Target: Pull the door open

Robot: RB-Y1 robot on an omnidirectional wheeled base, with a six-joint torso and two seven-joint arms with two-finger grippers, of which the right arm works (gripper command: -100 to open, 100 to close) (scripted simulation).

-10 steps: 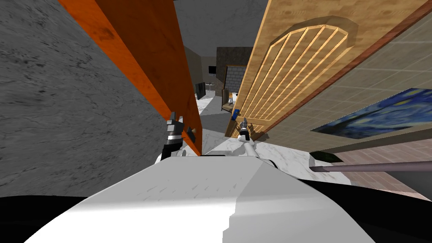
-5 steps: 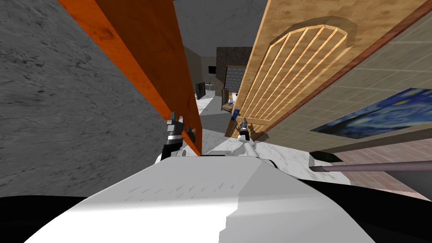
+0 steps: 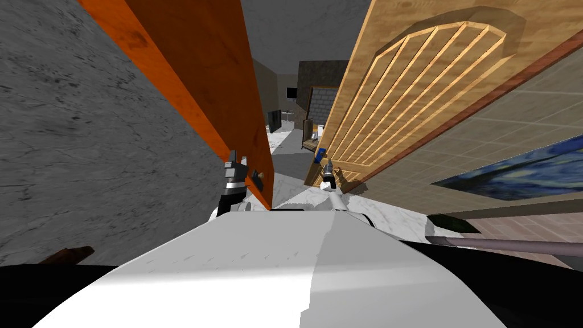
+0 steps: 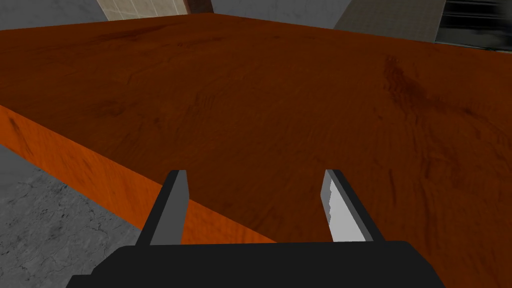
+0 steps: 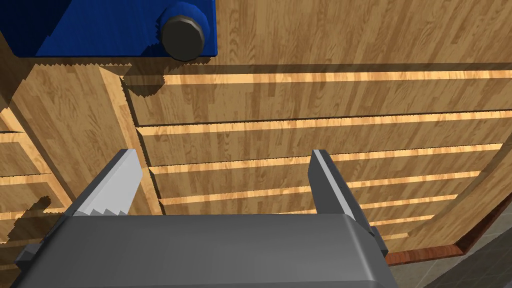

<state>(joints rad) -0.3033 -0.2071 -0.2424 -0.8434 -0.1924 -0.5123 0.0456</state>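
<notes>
**Right gripper** (image 5: 222, 157): the fingers are spread wide with nothing between them. They point at the slatted face of the light wood door (image 5: 350, 100). The dark round knob (image 5: 183, 31) sits on a blue plate (image 5: 100, 30) beyond the fingertips. It lies off the gripper's line and apart from both fingers.

**Hazards (judged):**
- Closing now grips air or scrapes a slat.
- Advancing straight ahead strikes the panel, not the knob.
- A small round knob can slip from thin blades under a pull, so an off-centre grip risks losing it.

**Left gripper** (image 4: 255, 172): the fingers are likewise spread and empty, close to the orange door (image 4: 275, 100) near its edge. A base move could drive them into that panel.

**Door:** the wood door (image 3: 398, 85), probably the one to pull, stands on the robot's right. It already stands ajar and has raised slats in an arched panel. A room shows through the gap.
</notes>
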